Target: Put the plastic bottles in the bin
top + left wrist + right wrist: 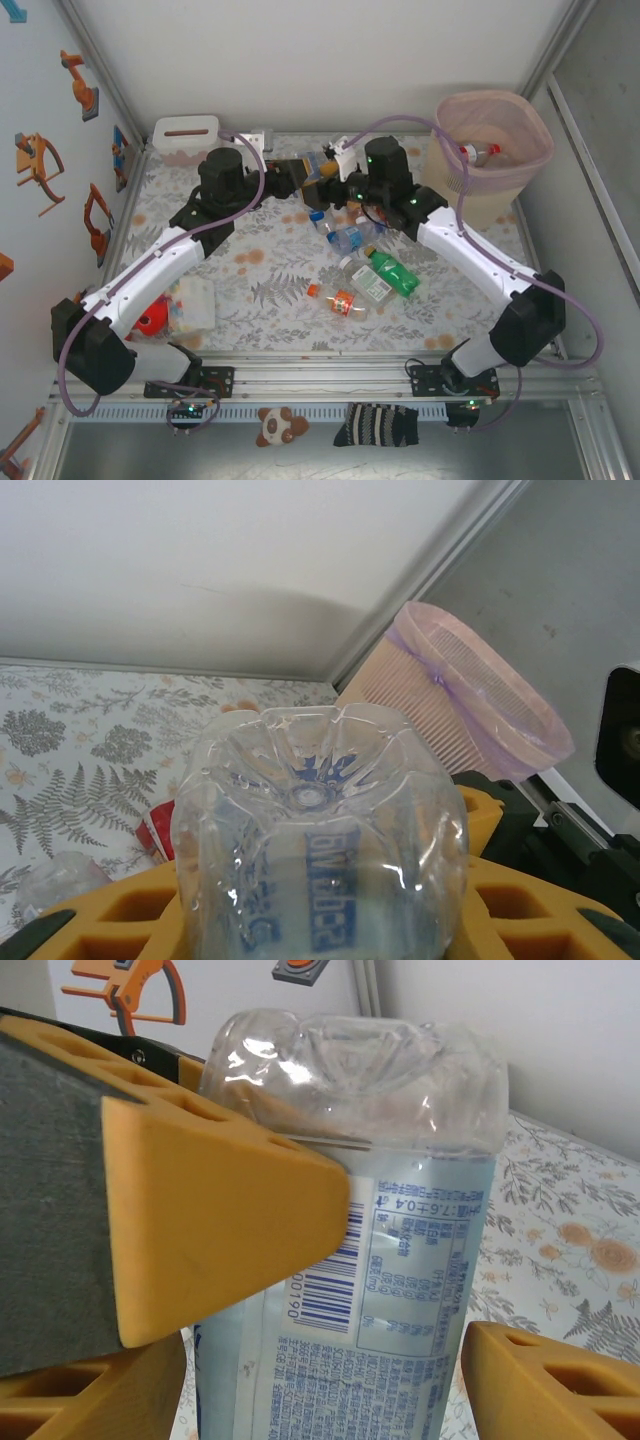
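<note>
Clamped in the left gripper (320, 900), a clear plastic bottle (315, 810) is at the far middle of the surface (270, 290), short of the bin (470, 710), while the right gripper (320, 1385) stands apart around it; it looks light, thin-walled and slippery, best held mid-body.

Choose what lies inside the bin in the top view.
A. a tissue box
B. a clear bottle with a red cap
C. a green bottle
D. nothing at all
B: in the top view, a clear bottle with a red cap lies inside the bin, while the green bottle lies on the table.
</note>
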Tool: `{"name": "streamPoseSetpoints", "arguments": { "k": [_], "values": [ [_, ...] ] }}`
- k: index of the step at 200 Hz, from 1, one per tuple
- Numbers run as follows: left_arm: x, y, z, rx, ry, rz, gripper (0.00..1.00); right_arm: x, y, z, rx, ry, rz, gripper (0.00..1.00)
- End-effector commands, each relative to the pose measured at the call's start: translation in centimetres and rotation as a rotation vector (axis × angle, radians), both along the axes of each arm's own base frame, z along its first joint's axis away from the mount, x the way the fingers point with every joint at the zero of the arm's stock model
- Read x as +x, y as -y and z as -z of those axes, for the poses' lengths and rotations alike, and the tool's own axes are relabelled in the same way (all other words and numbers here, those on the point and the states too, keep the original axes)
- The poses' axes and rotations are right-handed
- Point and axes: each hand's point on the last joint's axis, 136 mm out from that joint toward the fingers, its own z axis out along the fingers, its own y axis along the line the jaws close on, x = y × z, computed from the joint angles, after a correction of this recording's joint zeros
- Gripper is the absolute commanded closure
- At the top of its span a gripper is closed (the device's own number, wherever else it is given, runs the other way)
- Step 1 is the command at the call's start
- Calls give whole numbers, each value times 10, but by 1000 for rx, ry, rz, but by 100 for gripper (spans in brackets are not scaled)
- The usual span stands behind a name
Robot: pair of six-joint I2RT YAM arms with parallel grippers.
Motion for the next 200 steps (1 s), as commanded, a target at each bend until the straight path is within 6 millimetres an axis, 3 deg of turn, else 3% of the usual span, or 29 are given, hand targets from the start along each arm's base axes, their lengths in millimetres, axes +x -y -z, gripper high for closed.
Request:
{"name": "streamPoseSetpoints", "arguments": {
  "k": [1,99,147,176,200],
  "values": [
    [-8,2,-27,-41,61,34,63,5,-7,-21,57,38,-2,29],
    [-9,8,-28,-59,51,64,64,6,-12,-17,51,27,-22,30],
    [-9,5,-27,-56,49,50,63,5,-10,-19,52,29,-16,38],
    [-5,-6,-23,-31,38,-15,53,6,-6,-22,52,25,11,42],
    [-7,-19,-21,-9,21,-65,35,6,-2,-25,55,12,35,45]
  ]
}}
